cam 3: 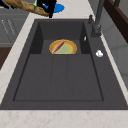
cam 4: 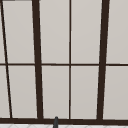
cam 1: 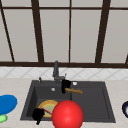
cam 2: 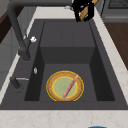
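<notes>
A red ball [cam 1: 67, 114] is seen nearest in the front view, at 6 o'clock, over the sink's near rim. Just beside it, at 9 o'clock from the ball, the left hand [cam 1: 38, 114] is seen at the near left corner of the sink [cam 1: 92, 105]; its fingers appear curled, and a thin pink stick [cam 1: 46, 110] runs from it toward the ball, but whether it is gripped cannot be told. In the left side view the stick [cam 2: 70, 86] is seen lying slanted across a yellow plate [cam 2: 53, 93] with a green centre, which rests on the floor of the sink [cam 2: 67, 55].

Further back, the right hand [cam 1: 65, 85] is held over the middle of the sink, just below the faucet [cam 1: 56, 70]. Its fingers are curled round one end of a long loaf of bread [cam 1: 74, 91], which juts out toward 3 o'clock. In the left side view the hand [cam 2: 83, 7] and the loaf [cam 2: 86, 10] are seen at 12 o'clock, above the sink's far end; in the right side view the hand [cam 3: 47, 6] is at 11 o'clock.

On the surface [cam 1: 15, 85], a blue dish [cam 1: 7, 103] and a green thing [cam 1: 2, 118] are seen at 8 o'clock, and a dark round thing [cam 1: 125, 109] at 4 o'clock. A window [cam 1: 70, 32] is seen behind the faucet.
</notes>
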`<state>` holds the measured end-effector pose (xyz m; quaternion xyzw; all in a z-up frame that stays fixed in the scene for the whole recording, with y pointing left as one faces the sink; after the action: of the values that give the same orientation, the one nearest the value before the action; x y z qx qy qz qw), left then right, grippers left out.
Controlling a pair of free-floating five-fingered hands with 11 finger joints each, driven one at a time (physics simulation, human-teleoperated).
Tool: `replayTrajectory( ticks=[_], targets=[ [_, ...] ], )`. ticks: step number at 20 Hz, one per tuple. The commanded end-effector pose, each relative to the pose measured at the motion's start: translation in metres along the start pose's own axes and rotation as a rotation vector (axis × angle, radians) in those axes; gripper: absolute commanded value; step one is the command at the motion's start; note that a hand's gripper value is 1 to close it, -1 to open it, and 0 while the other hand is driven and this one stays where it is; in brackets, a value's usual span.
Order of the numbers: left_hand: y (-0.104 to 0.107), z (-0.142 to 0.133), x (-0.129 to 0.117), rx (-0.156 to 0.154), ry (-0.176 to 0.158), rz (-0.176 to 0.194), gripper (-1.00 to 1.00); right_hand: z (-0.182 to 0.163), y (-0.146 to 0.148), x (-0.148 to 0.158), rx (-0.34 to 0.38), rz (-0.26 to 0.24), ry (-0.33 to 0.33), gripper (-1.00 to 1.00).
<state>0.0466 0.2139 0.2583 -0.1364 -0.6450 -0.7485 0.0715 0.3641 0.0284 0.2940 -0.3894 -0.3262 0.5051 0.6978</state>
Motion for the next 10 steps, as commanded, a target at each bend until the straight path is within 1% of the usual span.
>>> replayTrajectory(
  ticks=[1,4,5,7,10],
  targets=[
    [0.0,0.0,0.0,0.0,0.0,0.0,0.0,-0.001,0.013,0.03,-0.015,-0.003,-0.003,1.0],
    [0.0,0.0,0.0,0.0,0.0,0.0,0.0,-0.004,0.026,0.054,-0.007,-0.015,-0.009,1.0],
    [0.0,0.0,0.0,0.0,0.0,0.0,0.0,-0.003,0.032,0.056,-0.002,-0.016,-0.031,1.0],
    [0.0,0.0,0.0,0.0,0.0,0.0,0.0,-0.004,0.042,0.06,-0.003,-0.009,-0.093,1.0],
    [0.0,0.0,0.0,0.0,0.0,0.0,0.0,-0.011,0.055,0.06,0.016,0.0,-0.218,1.0]
  ],
)
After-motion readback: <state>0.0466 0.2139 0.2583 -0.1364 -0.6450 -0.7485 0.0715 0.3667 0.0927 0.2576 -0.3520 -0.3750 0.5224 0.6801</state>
